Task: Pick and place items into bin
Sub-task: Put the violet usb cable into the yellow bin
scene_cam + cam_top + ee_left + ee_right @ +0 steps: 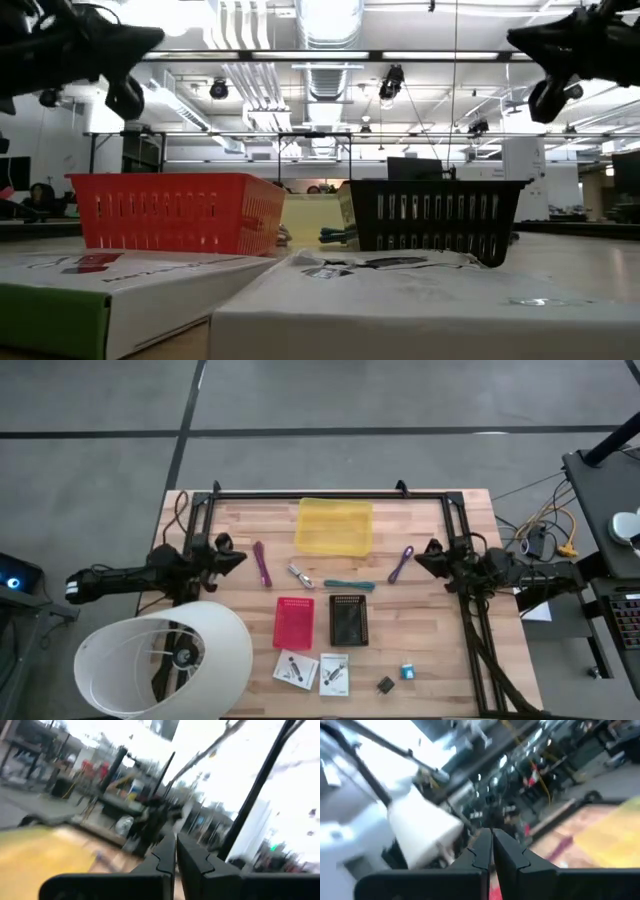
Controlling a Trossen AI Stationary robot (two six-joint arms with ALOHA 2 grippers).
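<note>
In the high view a magenta bundled cable, a silver piece (299, 574), a teal bundled cable and a purple bundled cable lie flat on the table's middle. Two white printed cards (296, 668) (334, 673), a black cube (386, 684) and a blue cube (408, 672) lie near the near edge. Three bins stand on the table: yellow (334, 526), red (294, 622), black (348, 619). My left gripper (238, 556) hovers shut at the left side, left of the magenta cable. My right gripper (420, 555) hovers shut at the right side, beside the purple cable.
A dark metal frame (330, 495) runs along the far edge and down both sides of the table. A white lamp shade (165, 660) covers the near left corner in the high view. Bare wood shows between the cables and the arms.
</note>
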